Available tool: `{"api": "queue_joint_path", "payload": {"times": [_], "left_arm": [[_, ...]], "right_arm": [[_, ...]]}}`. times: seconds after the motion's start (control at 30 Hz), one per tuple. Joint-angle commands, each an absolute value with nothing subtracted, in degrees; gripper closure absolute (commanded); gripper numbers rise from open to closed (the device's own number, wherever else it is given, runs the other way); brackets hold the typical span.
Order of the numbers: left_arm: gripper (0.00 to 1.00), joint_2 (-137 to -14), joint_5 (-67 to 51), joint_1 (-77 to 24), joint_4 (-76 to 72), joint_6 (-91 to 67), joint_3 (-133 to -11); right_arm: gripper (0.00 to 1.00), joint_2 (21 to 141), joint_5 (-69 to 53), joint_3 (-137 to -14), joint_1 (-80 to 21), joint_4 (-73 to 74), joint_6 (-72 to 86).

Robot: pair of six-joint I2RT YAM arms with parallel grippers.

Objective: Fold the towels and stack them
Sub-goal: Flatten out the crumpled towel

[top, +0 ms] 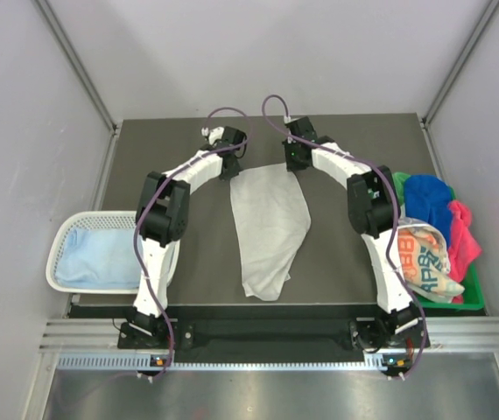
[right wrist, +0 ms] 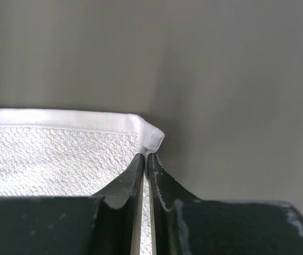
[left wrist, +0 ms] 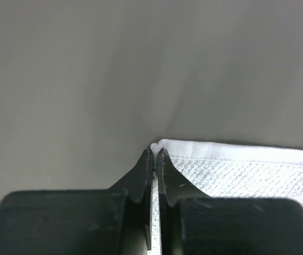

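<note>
While basket (top: pixel 59 245) holds blue towel (top: pixel 92 258), tray (top: pixel 464 303) holds perhaps four towels (top: pixel 425 254)

Dark grey counter (top: pixel 330 255), whitish-grey towel (top: pixel 269 229) spread flat mid-counter, narrowing toward the near end; white mesh basket (top: pixel 54 255) at left edge, green tray (top: pixel 464 303) at right edge

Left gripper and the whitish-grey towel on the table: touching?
Touching. Left wrist view shows the left gripper pinching the whitish-grey towel at its corner, fabric caught between its closed jaws.
</note>
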State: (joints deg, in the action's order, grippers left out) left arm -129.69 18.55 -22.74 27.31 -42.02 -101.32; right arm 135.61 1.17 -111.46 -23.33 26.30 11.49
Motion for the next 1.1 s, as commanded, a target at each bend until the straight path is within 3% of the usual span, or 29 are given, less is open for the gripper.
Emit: {"api": "queue_joint_path", "payload": {"times": [0.0,0.03,0.23,0.6,0.8,1.07], "left_arm": [[1.0,-133.1,16.3,-23.0,29.6,-41.0,-102.5],[1.0,-132.6,16.7,-23.0,29.6,-40.6,-102.7],[1.0,-123.2,19.7,-23.7,29.0,-36.4,-102.1],[1.0,-96.2,28.9,-35.1,31.7,-30.9,-89.8],[1.0,-76.3,31.5,-44.0,33.3,-29.5,-81.0],[1.0,-60.9,27.3,-50.7,38.6,-27.2,-83.3]], "right_arm": [[0.96,135.7,0.3,-112.9,-22.3,25.8,12.1],[1.0,135.1,0.3,-112.3,-22.2,24.8,12.3],[1.0,125.5,1.1,-106.4,-22.1,22.0,11.9],[1.0,88.7,5.1,-77.9,-25.0,13.9,12.9],[1.0,69.2,14.2,-68.6,-33.8,15.2,11.6],[1.0,52.8,21.3,-68.6,-46.7,21.4,11.0]]}}
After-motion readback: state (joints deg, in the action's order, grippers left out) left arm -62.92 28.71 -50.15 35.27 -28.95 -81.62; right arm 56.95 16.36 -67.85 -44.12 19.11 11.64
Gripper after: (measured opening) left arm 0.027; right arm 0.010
